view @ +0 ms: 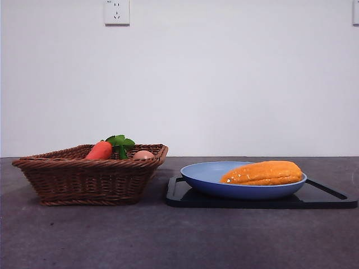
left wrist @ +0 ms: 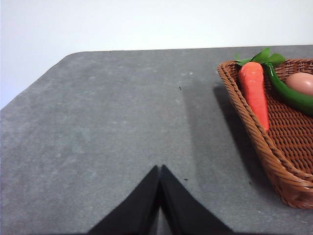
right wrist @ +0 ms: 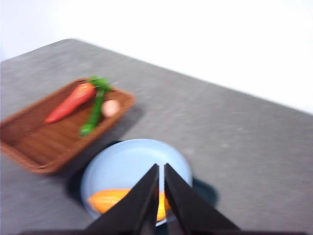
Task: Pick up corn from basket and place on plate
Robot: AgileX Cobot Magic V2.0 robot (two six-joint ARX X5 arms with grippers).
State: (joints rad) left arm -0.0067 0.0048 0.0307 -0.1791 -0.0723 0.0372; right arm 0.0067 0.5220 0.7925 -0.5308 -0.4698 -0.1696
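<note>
My left fingers point(left wrist: 160, 171) are pressed together, empty, over bare table point(left wrist: 112, 122). My right fingers point(right wrist: 161, 171), nearly closed and empty, hang above the corn point(view: 262, 173) lying on the plate point(view: 205, 174), which sits on a black tray point(view: 331, 199). The basket point(view: 84, 179) beside it holds a carrot point(view: 100, 150), an egg point(view: 143, 154) and a green pepper point(left wrist: 288, 93). A wall socket point(view: 116, 12) lies beyond; no readable writing.

No legible text, labels, brands or numbers. White wall socket plate point(view: 116, 12) carries tiny mark, too small to read.
</note>
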